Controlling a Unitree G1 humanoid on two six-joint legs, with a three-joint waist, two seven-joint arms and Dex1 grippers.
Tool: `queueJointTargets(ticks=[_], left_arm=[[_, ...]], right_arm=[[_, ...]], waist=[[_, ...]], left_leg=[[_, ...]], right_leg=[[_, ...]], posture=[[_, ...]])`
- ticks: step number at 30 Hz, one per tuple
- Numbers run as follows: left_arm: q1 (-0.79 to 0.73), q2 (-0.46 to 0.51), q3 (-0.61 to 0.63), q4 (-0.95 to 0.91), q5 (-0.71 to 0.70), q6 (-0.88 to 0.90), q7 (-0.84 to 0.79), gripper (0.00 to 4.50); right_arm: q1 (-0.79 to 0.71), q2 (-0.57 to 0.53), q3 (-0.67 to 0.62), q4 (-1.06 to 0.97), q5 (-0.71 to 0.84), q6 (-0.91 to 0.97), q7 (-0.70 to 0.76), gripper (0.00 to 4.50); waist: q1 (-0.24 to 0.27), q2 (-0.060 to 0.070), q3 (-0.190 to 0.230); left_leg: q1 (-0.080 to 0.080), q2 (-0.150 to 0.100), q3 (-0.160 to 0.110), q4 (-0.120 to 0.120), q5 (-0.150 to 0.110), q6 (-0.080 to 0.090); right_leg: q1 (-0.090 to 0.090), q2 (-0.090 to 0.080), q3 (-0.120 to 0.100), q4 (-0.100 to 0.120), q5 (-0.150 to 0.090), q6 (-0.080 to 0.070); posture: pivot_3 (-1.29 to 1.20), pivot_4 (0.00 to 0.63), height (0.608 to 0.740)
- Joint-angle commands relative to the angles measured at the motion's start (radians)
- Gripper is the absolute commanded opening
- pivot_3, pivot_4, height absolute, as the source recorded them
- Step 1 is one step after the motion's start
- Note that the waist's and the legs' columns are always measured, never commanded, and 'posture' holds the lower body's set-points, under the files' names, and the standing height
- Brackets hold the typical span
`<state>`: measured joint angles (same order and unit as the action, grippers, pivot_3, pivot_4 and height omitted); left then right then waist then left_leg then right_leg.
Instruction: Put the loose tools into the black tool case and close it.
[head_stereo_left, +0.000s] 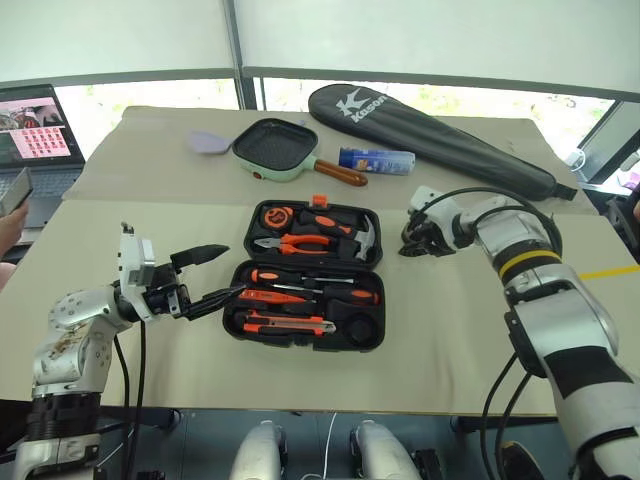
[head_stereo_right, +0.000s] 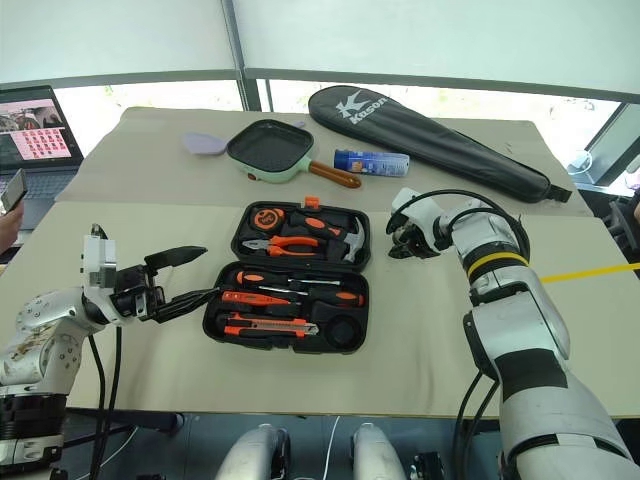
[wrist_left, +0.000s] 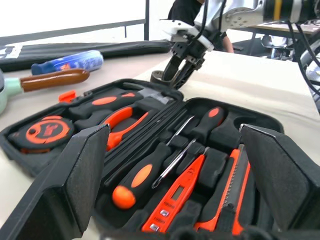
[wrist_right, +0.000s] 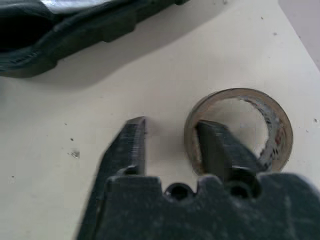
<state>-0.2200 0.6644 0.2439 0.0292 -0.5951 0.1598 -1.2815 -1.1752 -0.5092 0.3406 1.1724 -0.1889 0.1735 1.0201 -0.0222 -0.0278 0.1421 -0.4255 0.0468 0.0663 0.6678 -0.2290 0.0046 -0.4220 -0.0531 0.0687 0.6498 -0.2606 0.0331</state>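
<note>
The black tool case (head_stereo_left: 365, 330) lies open in the middle of the table. Its near half holds two black-and-orange screwdrivers (head_stereo_left: 300, 278), a slim orange screwdriver (head_stereo_left: 270, 296) and the utility knife (head_stereo_left: 290, 323). A small tan tape roll (wrist_right: 275, 125) lies flat on the table just right of the case. My right gripper (wrist_right: 167, 127) points down onto it, one finger inside the ring and the other outside, with a gap left to the roll's wall. At the case's left edge, my left gripper (head_stereo_left: 232, 270) is level, open and empty.
Pliers (head_stereo_left: 300, 243), a hammer (head_stereo_left: 350, 230) and a tape measure (head_stereo_left: 272, 216) sit in the case's far half. Behind it are a green pan (head_stereo_left: 275, 150), a blue can (head_stereo_left: 375, 160) and a long black racket bag (head_stereo_left: 430, 135). A laptop (head_stereo_left: 35, 140) stands far left.
</note>
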Motion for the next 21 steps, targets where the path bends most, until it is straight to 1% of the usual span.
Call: queueJointTargets(ticks=[1, 2, 5, 6, 8, 10, 11, 12, 13, 14, 16, 18, 20, 21], left_arm=[[0.001, 0.014, -0.006, -0.044, -0.017, -0.001, -0.024, 4.50], [0.003, 0.018, -0.011, -0.047, -0.013, -0.004, -0.033, 4.50], [0.005, 0.028, -0.024, -0.050, -0.005, -0.013, -0.061, 4.50], [0.007, 0.033, -0.028, -0.052, -0.004, -0.016, -0.071, 4.50], [0.014, 0.044, -0.036, -0.053, 0.003, -0.028, -0.100, 4.50], [0.023, 0.058, -0.044, -0.047, 0.015, -0.047, -0.132, 4.50], [0.027, 0.062, -0.047, -0.044, 0.017, -0.052, -0.142, 4.50], [0.033, 0.066, -0.050, -0.044, 0.019, -0.059, -0.150, 4.50], [0.037, 0.069, -0.054, -0.040, 0.024, -0.070, -0.161, 4.50], [0.043, 0.069, -0.057, -0.038, 0.027, -0.077, -0.168, 4.50], [0.052, 0.062, -0.060, -0.028, 0.032, -0.096, -0.175, 4.50], [0.063, 0.061, -0.069, -0.024, 0.039, -0.111, -0.187, 4.50], [0.079, 0.064, -0.077, -0.027, 0.049, -0.127, -0.201, 4.50], [0.087, 0.064, -0.078, -0.026, 0.051, -0.132, -0.205, 4.50]], right_arm=[[-0.038, -0.017, -0.031, 0.011, -0.009, -0.057, 0.000, 0.26], [-0.041, -0.027, -0.039, 0.003, -0.003, -0.078, 0.021, 0.06], [-0.048, -0.057, -0.068, -0.049, 0.034, -0.109, 0.122, 0.06], [-0.040, -0.071, -0.081, -0.098, 0.060, -0.110, 0.192, 0.06], [0.009, -0.105, -0.104, -0.315, 0.149, 0.000, 0.372, 0.06], [0.094, -0.137, -0.109, -0.626, 0.243, 0.216, 0.465, 0.06], [0.146, -0.153, -0.105, -0.791, 0.290, 0.335, 0.480, 0.06], [0.198, -0.168, -0.102, -0.947, 0.338, 0.449, 0.483, 0.06], [0.255, -0.176, -0.098, -1.102, 0.389, 0.560, 0.466, 0.06], [0.305, -0.178, -0.099, -1.232, 0.434, 0.662, 0.439, 0.06], [0.404, -0.166, -0.096, -1.439, 0.499, 0.809, 0.367, 0.06], [0.477, -0.162, -0.078, -1.548, 0.513, 0.867, 0.302, 0.06], [0.537, -0.158, -0.058, -1.597, 0.511, 0.900, 0.234, 0.06], [0.572, -0.173, -0.024, -1.609, 0.478, 0.873, 0.203, 0.06]], waist=[[0.000, 0.000, 0.000], [0.000, 0.000, 0.000], [0.000, 0.000, 0.000], [0.000, 0.001, 0.000], [0.001, 0.001, 0.001], [0.002, 0.001, 0.001], [0.003, 0.001, 0.001], [0.004, 0.001, 0.001], [0.005, 0.001, 0.001], [0.006, 0.001, 0.001], [0.008, 0.001, 0.001], [0.010, 0.001, 0.001], [0.011, 0.001, 0.001], [0.011, 0.001, 0.001]], left_leg=[[0.000, 0.000, 0.000, 0.000, 0.000, 0.000], [0.000, 0.000, 0.000, 0.000, 0.000, 0.000], [0.000, 0.000, 0.000, 0.000, 0.000, 0.000], [0.000, 0.000, 0.000, 0.000, 0.000, 0.000], [0.000, 0.000, 0.000, 0.000, 0.000, 0.000], [0.000, 0.001, 0.000, 0.000, 0.000, 0.000], [-0.001, 0.001, -0.001, 0.000, 0.000, 0.000], [0.000, 0.002, -0.002, 0.000, 0.000, 0.001], [0.000, 0.003, -0.004, 0.000, 0.000, 0.001], [0.000, 0.003, -0.006, 0.000, 0.000, 0.001], [0.000, 0.002, -0.006, 0.001, 0.000, 0.001], [0.000, 0.002, -0.006, 0.003, 0.000, 0.001], [0.000, 0.001, -0.004, 0.008, -0.001, 0.001], [0.000, 0.001, -0.004, 0.009, -0.001, 0.001]], right_leg=[[0.000, 0.000, 0.000, 0.000, 0.000, 0.000], [0.000, 0.000, 0.000, 0.000, 0.000, 0.000], [0.000, 0.000, 0.000, 0.001, 0.000, 0.000], [-0.001, 0.000, 0.000, 0.001, 0.000, 0.000], [-0.001, 0.000, 0.000, 0.000, 0.000, 0.000], [-0.001, 0.000, 0.000, 0.000, 0.000, 0.000], [-0.001, 0.001, 0.000, 0.000, 0.000, 0.000], [-0.001, 0.001, 0.000, 0.001, 0.000, 0.000], [-0.001, 0.002, 0.000, 0.007, 0.000, 0.000], [-0.001, 0.002, 0.000, 0.008, 0.000, 0.000], [-0.001, 0.002, -0.001, 0.008, 0.000, -0.001], [-0.001, 0.002, -0.001, 0.006, -0.001, -0.001], [0.000, 0.001, -0.001, 0.007, -0.001, -0.001], [0.000, 0.001, -0.001, 0.007, -0.001, -0.001]], posture=[[0.00, 0.150, 0.740], [0.00, 0.150, 0.740], [0.00, 0.150, 0.740], [0.00, 0.150, 0.740], [0.00, 0.150, 0.740], [0.00, 0.150, 0.740], [0.00, 0.150, 0.740], [0.00, 0.150, 0.740], [0.00, 0.150, 0.740], [0.00, 0.150, 0.740], [0.00, 0.150, 0.740], [0.00, 0.150, 0.740], [0.00, 0.150, 0.740], [0.00, 0.150, 0.740]])
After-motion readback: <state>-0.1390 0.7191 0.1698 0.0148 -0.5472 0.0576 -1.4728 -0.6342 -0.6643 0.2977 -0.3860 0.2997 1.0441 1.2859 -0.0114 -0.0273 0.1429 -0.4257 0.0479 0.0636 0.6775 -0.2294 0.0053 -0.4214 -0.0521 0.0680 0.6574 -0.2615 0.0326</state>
